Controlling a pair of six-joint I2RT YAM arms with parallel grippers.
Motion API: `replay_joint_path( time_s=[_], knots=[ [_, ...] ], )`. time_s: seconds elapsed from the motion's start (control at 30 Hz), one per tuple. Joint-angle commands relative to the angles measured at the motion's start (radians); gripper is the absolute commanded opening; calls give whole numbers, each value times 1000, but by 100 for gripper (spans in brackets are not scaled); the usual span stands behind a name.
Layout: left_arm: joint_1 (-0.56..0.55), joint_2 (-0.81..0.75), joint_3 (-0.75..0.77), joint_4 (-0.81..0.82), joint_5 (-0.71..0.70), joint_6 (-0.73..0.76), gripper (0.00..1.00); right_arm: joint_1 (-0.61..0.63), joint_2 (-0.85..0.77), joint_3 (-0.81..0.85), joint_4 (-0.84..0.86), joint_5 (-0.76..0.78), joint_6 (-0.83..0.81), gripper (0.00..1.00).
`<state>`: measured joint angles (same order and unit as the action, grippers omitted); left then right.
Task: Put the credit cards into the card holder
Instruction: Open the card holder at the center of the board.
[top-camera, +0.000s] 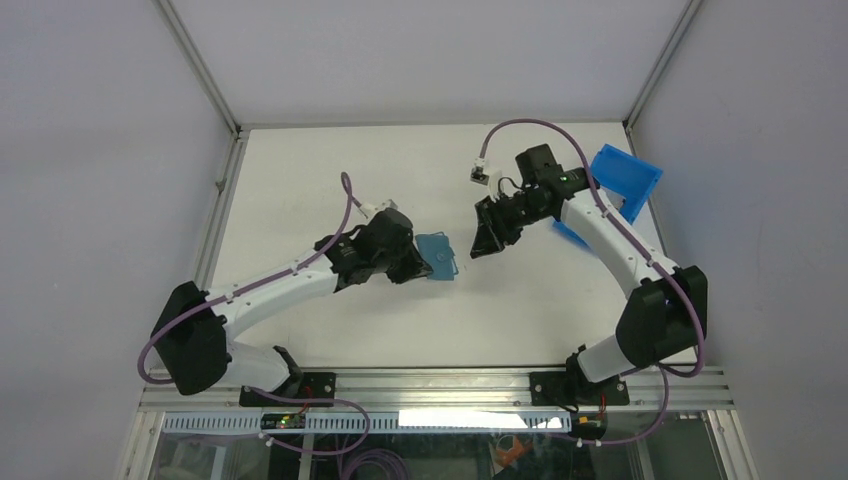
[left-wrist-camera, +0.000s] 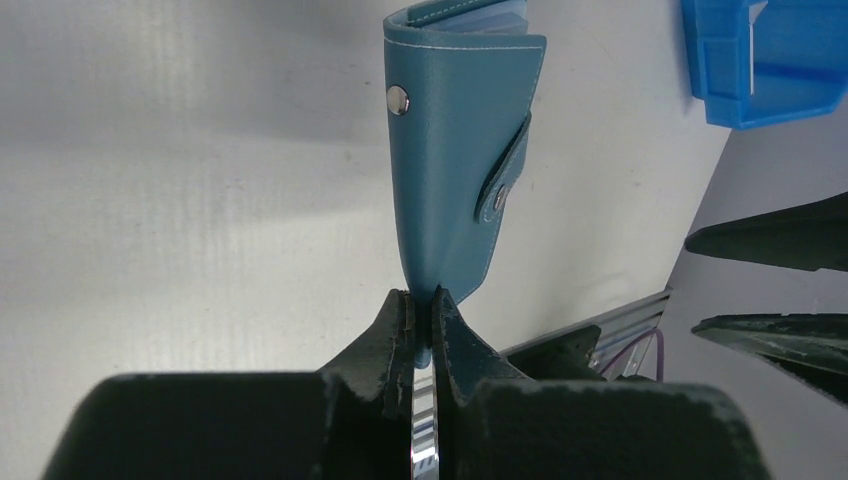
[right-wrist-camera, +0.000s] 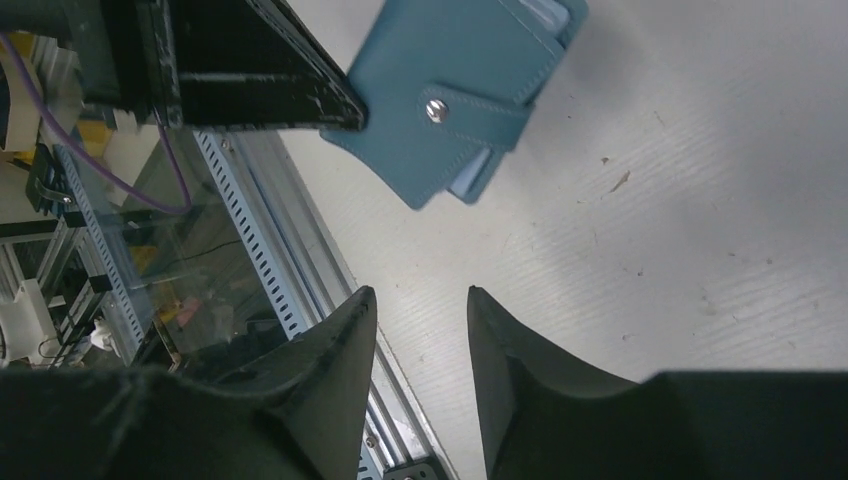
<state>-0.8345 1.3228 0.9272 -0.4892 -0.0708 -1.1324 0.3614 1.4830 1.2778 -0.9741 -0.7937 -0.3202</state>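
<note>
The card holder (top-camera: 437, 257) is a teal-blue wallet, folded, held up off the white table (top-camera: 330, 170) near its middle. My left gripper (top-camera: 413, 266) is shut on one corner of it. In the left wrist view the card holder (left-wrist-camera: 455, 170) stands up from the closed left gripper (left-wrist-camera: 422, 297), its snap tab on the right edge and lighter blue pockets showing at the top. My right gripper (top-camera: 487, 240) hangs just right of the wallet. Its fingers are apart with nothing between them. The right wrist view shows the card holder (right-wrist-camera: 450, 90) beyond the open right gripper (right-wrist-camera: 420, 293). No credit cards are in view.
A bright-blue plastic bin (top-camera: 625, 180) sits tilted at the table's right edge behind the right arm; the left wrist view shows the bin (left-wrist-camera: 770, 60) at upper right. The metal rail (top-camera: 430, 385) runs along the near table edge.
</note>
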Motion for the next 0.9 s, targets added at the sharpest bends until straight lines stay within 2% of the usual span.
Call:
replay_joint_path(
  time_s=[0.0,0.23,0.47,0.53,0.7,0.77,0.87],
  knots=[
    [-59,70,106,44,-63,-87,0,90,14,44,72,76,84,42],
    [-92,148,205,31,-32,-101,0,165,47,40,143,302,166,44],
    [-100,180,251,22,-8,-98,0,244,143,108,114,491,148,44],
    [-100,184,256,22,-2,-91,0,250,152,116,115,509,154,45],
    [-101,202,269,23,33,-79,0,252,170,153,111,532,152,53],
    [-101,206,273,29,47,-66,0,252,183,167,105,515,150,51],
    [-100,200,271,41,53,-44,0,252,199,171,95,515,146,40]
  ],
)
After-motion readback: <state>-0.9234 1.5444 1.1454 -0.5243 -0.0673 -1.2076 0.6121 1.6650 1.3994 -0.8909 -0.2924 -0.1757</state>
